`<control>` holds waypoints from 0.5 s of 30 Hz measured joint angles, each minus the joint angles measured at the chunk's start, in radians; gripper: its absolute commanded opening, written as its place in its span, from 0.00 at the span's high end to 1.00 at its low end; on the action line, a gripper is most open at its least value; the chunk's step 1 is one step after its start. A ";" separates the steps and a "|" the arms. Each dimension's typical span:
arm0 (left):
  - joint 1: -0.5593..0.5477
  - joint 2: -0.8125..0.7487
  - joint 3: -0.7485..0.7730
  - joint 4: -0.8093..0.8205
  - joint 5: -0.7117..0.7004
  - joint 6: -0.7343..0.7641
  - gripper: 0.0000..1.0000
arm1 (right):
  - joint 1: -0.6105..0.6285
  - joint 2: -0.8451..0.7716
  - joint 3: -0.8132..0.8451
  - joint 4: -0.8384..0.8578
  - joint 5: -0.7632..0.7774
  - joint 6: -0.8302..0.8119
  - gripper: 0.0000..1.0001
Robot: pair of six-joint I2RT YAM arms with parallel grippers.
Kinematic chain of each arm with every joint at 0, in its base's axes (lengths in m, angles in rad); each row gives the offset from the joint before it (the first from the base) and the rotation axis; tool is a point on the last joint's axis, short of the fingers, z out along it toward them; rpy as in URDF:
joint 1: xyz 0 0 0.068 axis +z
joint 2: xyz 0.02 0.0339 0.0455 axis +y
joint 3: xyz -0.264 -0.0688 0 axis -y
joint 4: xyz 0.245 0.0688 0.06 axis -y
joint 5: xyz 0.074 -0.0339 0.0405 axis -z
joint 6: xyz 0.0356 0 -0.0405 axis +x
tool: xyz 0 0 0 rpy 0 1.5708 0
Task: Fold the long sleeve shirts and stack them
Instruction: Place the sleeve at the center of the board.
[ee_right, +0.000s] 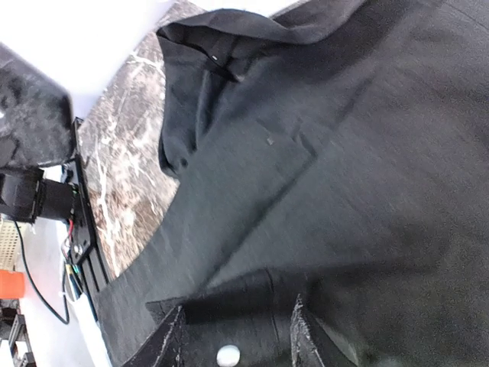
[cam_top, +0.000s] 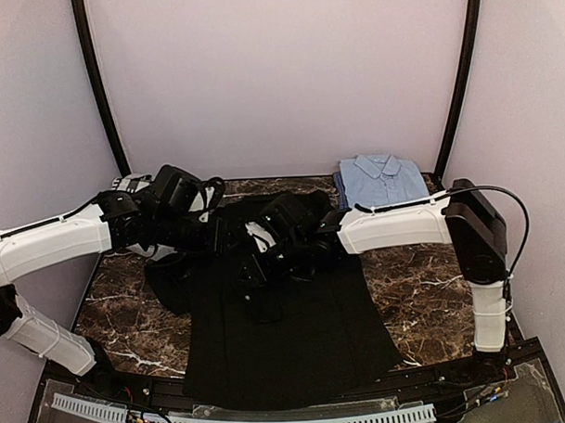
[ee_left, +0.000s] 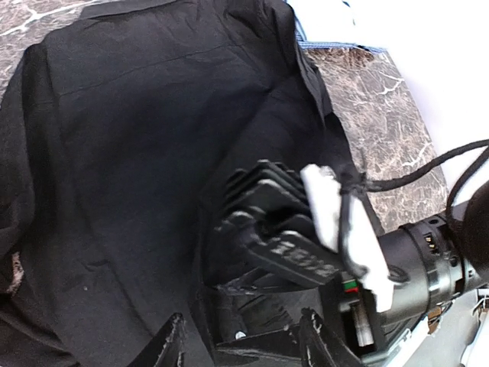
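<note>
Marble table (cam_top: pixel 433 280): 1 blue shirt (cam_top: pixel 382 178) sits folded; black shirt (cam_top: pixel 287 332) lies unfolded, unstacked; we cannot tell whether left gripper (ee_left: pixel 244 336) or right gripper (ee_right: pixel 237 329) grips it

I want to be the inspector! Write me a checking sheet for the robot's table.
Surface: dark marble table, partly covered by cloth.
Job's things: black shirt spread out in the middle, its top bunched under the arms; light blue shirt folded at the far right corner.
Clutter: black-and-white patterned cloth at the far left corner.
Tools: left tool and right tool low over the black shirt; grip on cloth unclear.
Cables: black cable loops off the right arm.
Surroundings: plain pale walls, dark poles.
</note>
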 measured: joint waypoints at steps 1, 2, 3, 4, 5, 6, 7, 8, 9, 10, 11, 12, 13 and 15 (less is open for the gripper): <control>0.007 -0.005 -0.004 -0.001 -0.002 0.003 0.51 | -0.002 0.022 0.022 0.003 -0.011 0.000 0.54; 0.010 -0.005 -0.006 -0.003 -0.001 0.006 0.51 | -0.004 0.042 0.039 0.005 -0.021 0.001 0.53; 0.011 -0.005 -0.008 -0.003 0.003 0.011 0.51 | -0.006 0.056 0.048 0.006 -0.028 0.003 0.52; 0.011 -0.005 -0.011 -0.003 0.009 0.018 0.51 | -0.008 0.066 0.053 0.005 -0.033 0.004 0.51; 0.010 -0.005 -0.013 -0.007 0.018 0.025 0.51 | -0.011 0.071 0.053 0.003 -0.037 0.006 0.50; 0.010 -0.005 -0.015 -0.007 0.025 0.031 0.51 | -0.016 0.071 0.052 -0.001 -0.040 0.010 0.49; 0.010 -0.005 -0.019 -0.008 0.036 0.037 0.51 | -0.023 0.071 0.052 -0.002 -0.046 0.012 0.48; 0.010 -0.005 -0.022 -0.009 0.047 0.043 0.51 | -0.033 0.069 0.051 0.003 -0.051 0.015 0.48; 0.010 -0.005 -0.025 -0.009 0.055 0.048 0.51 | -0.045 0.066 0.050 0.013 -0.056 0.019 0.48; 0.010 -0.005 -0.030 -0.010 0.069 0.055 0.51 | -0.060 0.062 0.047 0.024 -0.063 0.025 0.48; 0.008 -0.005 -0.033 -0.011 0.078 0.060 0.51 | -0.072 0.060 0.043 0.027 -0.067 0.027 0.48; 0.007 -0.005 -0.035 -0.011 0.086 0.065 0.51 | -0.087 0.055 0.040 0.032 -0.070 0.031 0.48; 0.006 -0.005 -0.037 -0.013 0.097 0.072 0.51 | -0.098 0.049 0.036 0.034 -0.070 0.034 0.48; -0.001 -0.005 -0.038 -0.015 0.112 0.084 0.51 | -0.122 0.030 0.020 0.040 -0.064 0.037 0.48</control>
